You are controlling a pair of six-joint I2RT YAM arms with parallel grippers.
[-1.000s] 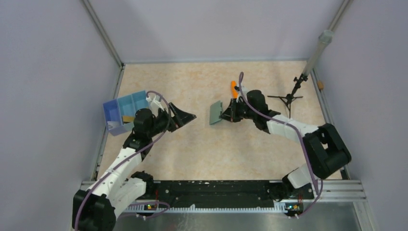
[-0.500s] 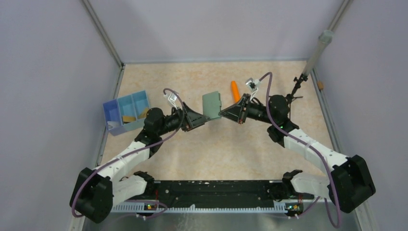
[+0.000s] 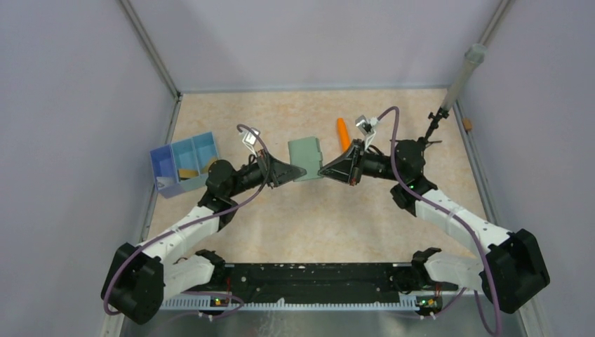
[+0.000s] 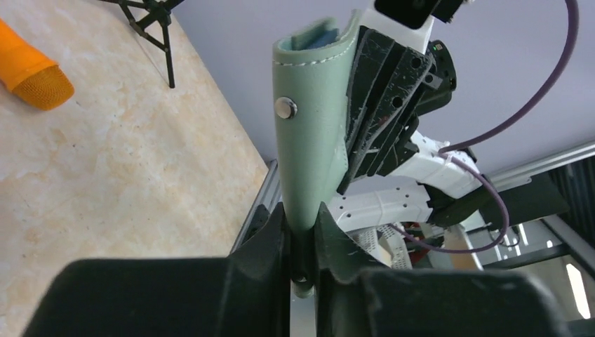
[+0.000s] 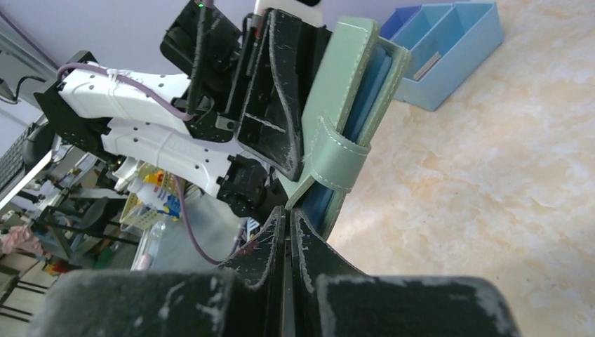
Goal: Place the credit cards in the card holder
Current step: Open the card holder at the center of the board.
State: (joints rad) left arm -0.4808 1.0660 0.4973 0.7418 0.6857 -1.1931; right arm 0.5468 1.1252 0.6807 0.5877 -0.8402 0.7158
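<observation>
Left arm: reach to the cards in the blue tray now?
Probably not yet: the left gripper is pinching the card holder, shared with the right gripper. The blue tray lies unobstructed beside that arm.

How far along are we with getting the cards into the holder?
Done: the grey-green folding card holder is off the table. In hand: the left gripper and right gripper each pinch an edge of it. Left: a gold-tan credit card lies in the blue three-compartment tray; none shows inside the holder.
</observation>
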